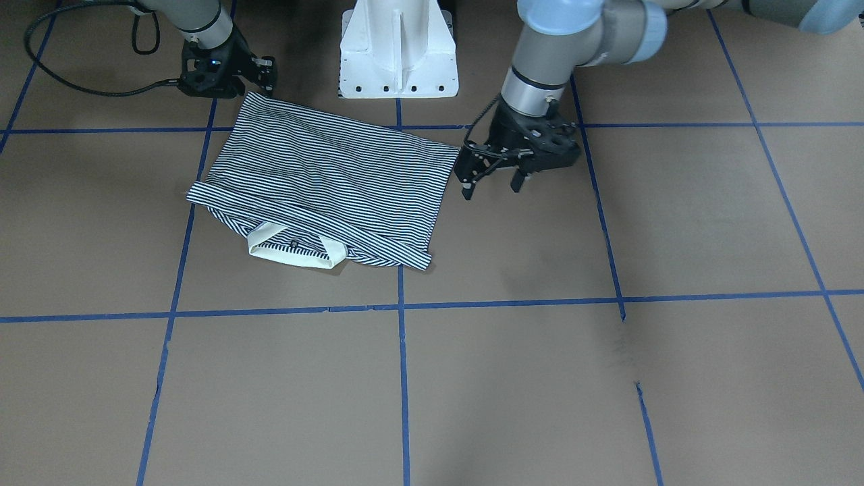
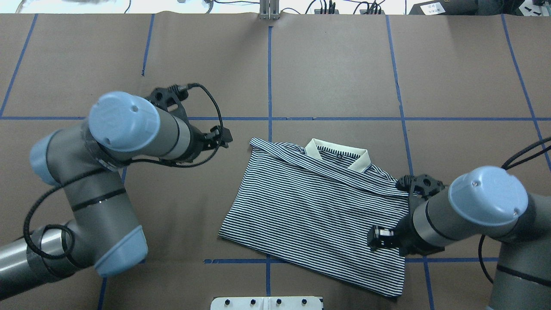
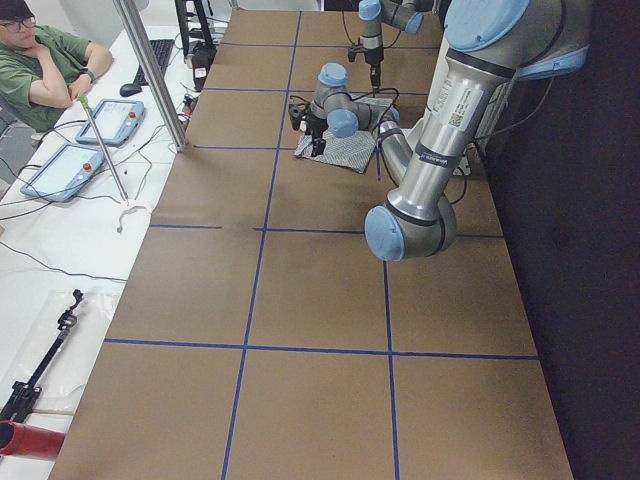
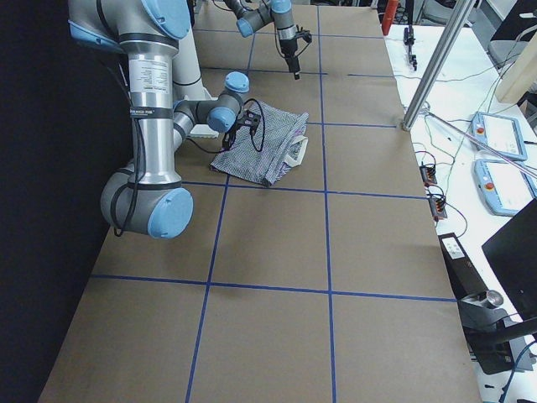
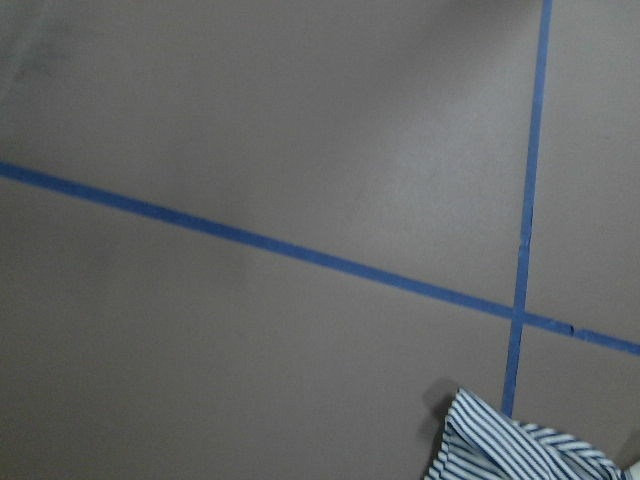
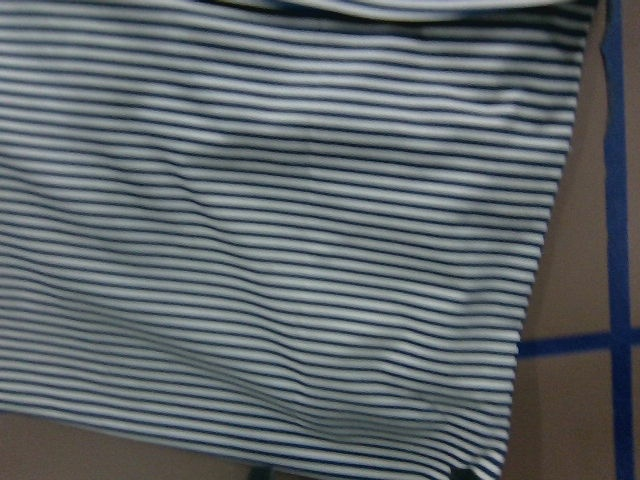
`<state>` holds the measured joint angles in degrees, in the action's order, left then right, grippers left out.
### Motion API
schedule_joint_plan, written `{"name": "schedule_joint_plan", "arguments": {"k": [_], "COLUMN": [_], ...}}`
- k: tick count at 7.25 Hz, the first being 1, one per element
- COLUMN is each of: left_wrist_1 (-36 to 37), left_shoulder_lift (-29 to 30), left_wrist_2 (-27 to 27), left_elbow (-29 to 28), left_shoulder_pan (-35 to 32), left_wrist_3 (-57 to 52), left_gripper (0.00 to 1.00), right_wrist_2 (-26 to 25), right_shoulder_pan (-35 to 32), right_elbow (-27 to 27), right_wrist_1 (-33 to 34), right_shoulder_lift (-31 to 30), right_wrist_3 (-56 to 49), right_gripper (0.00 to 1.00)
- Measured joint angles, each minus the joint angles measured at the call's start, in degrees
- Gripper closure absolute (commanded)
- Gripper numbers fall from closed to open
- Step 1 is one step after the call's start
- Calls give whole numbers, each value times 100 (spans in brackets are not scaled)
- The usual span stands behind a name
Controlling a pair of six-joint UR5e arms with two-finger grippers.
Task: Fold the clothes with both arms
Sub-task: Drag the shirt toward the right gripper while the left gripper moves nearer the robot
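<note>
The striped polo shirt [image 1: 324, 179] lies flat on the brown table, folded to a rough rectangle, its cream collar [image 1: 297, 251] on the side away from the robot. It also shows in the overhead view [image 2: 314, 211]. My left gripper [image 1: 491, 190] is open and empty. It hangs well above the table beside the shirt's near corner, not touching it. My right gripper [image 1: 229, 71] hovers at the shirt's other near corner; its jaws are about half open. The right wrist view shows mostly striped cloth [image 6: 280, 230].
The white pedestal base [image 1: 398, 50] stands behind the shirt. Blue tape lines [image 1: 402, 307] grid the table. In the left side view an operator [image 3: 40, 60] sits beyond the table's far edge with tablets [image 3: 100, 120] and cables; a metal pole [image 3: 150, 70] stands there.
</note>
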<state>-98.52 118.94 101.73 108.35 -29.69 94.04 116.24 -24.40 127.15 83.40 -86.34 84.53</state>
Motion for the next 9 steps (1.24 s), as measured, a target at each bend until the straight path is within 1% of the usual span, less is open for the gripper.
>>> {"name": "schedule_joint_plan", "arguments": {"k": [1,2,3,4,6,7,8,9], "left_wrist_1": [219,502,687,761,795,800,803,801], "left_shoulder_lift": [12,44,76,115,192,200,199,195], "left_wrist_2": [-80,-226,-366,-443,-526,-557,-595,-644], "left_elbow": [5,-5,-65,-189,-376,-399,-414,-435], "left_shoulder_pan": [432,870,1225,1426,1540,1547,1546,1546], "left_wrist_3": [776,1459,1942,2209,2365,2371,2373,2371], "left_gripper": [0,1,1,2,4,6,6,10], "right_wrist_2": [-6,-25,-80,-144,-186,-188,-189,-192], "right_shoulder_pan": [-436,-728,-876,-933,-979,-990,-993,-994], "right_elbow": [-38,-63,-88,-129,-184,-187,-187,-187], "right_wrist_1": [-4,-5,-2,0,1,1,1,1], "right_shoulder_lift": [316,542,682,782,873,879,880,884], "right_wrist_3": [-44,-88,-107,-109,-105,-104,-99,-88], "right_gripper": [0,0,0,0,0,0,0,0]}}
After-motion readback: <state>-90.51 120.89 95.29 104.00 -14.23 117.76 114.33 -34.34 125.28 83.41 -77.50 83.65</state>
